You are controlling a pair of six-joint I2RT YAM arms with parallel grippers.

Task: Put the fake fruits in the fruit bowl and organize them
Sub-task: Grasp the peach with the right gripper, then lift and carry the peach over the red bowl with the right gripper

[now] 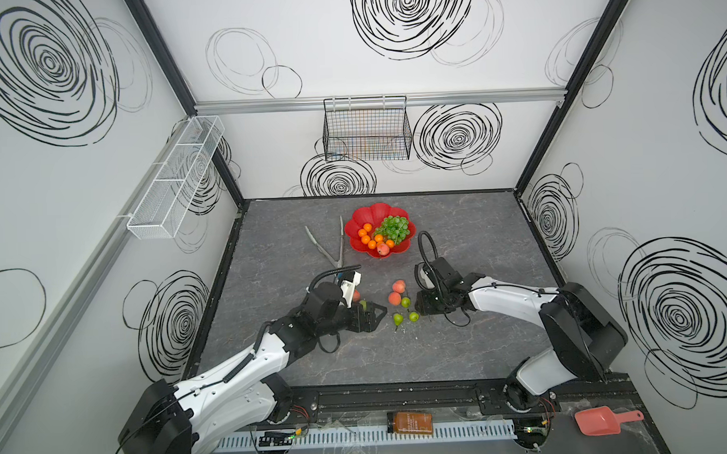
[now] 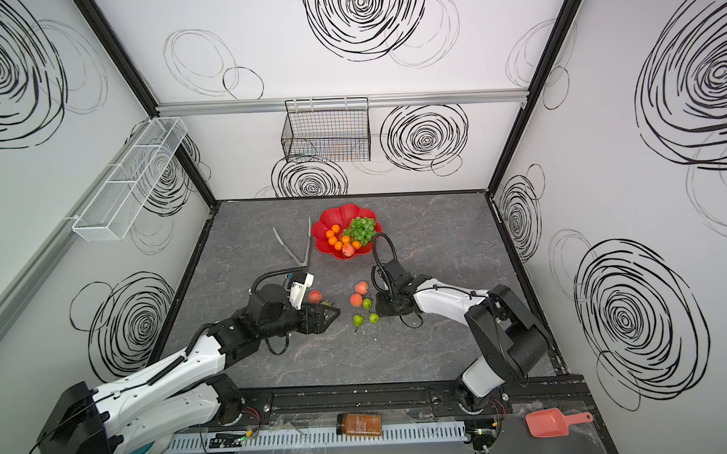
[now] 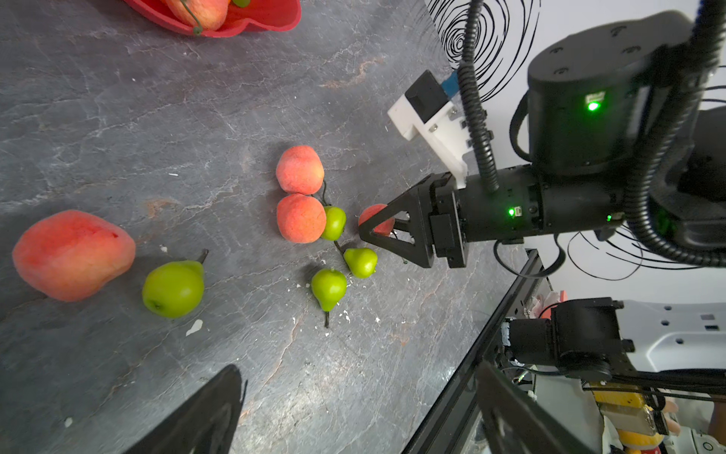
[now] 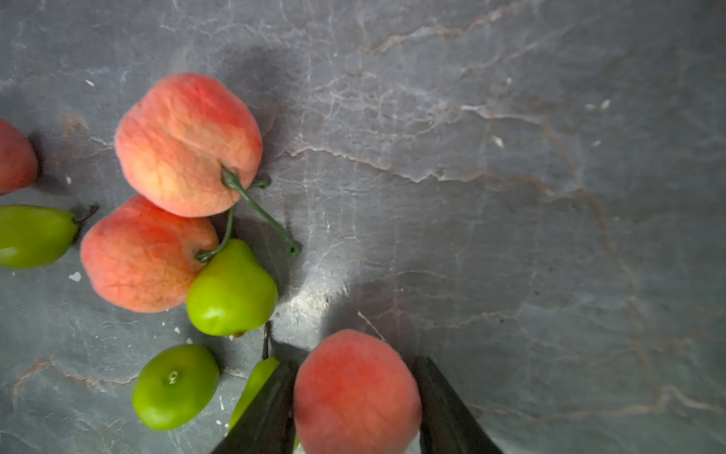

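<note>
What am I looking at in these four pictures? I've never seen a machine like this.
A left arm and a right arm work over a grey table. Two pictures look down from overhead; two come from cameras on the arms' wrists. The red bowl holds tangerines and grapes; tongs lie beside it. Loose peaches and pears lie nearer the arms. The right claw grips one peach between its fingers; the left claw is open and empty.

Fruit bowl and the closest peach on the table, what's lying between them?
Nothing; in both top views only bare tabletop separates the fruit bowl from that peach.
</note>
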